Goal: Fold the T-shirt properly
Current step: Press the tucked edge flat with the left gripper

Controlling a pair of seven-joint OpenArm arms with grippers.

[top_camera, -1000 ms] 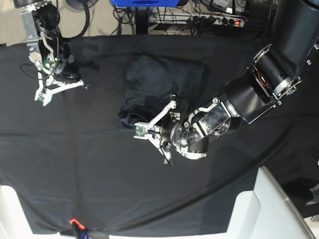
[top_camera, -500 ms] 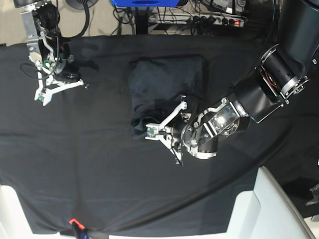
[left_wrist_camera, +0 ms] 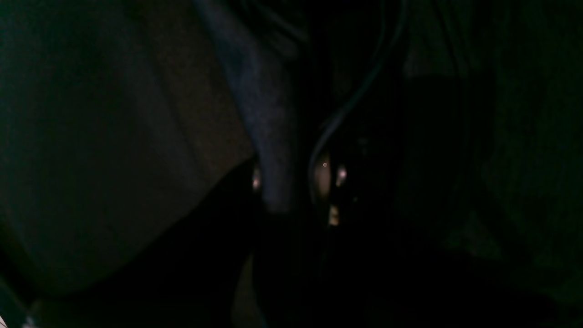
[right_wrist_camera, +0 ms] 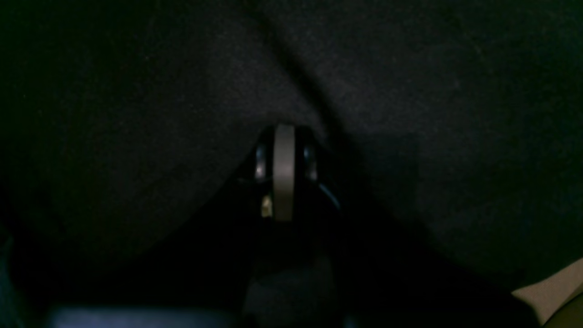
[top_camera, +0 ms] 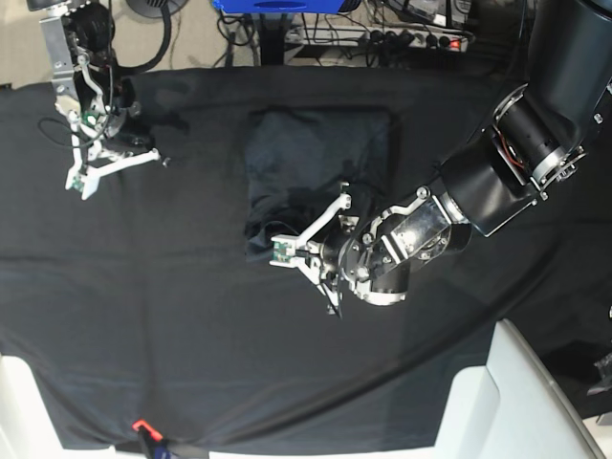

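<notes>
Meanwhile, the left tool [top_camera: 283, 251] is clamped on the near edge of the folded T-shirt [top_camera: 320, 158], and the right tool [top_camera: 81, 182], pressed together, sits well apart from it on the desk [top_camera: 143, 325].

This was a robotics lab or test bench, plain as day. The surface [top_camera: 191, 363] was draped in black cloth, with two robot arms mounted over it. At twelve o'clock a power strip [top_camera: 421, 38] and a tangle of cables [top_camera: 249, 33] lay on the floor beside a blue stand [top_camera: 277, 8]. White foam-like blocks [top_camera: 526, 402] sat at five o'clock.
</notes>
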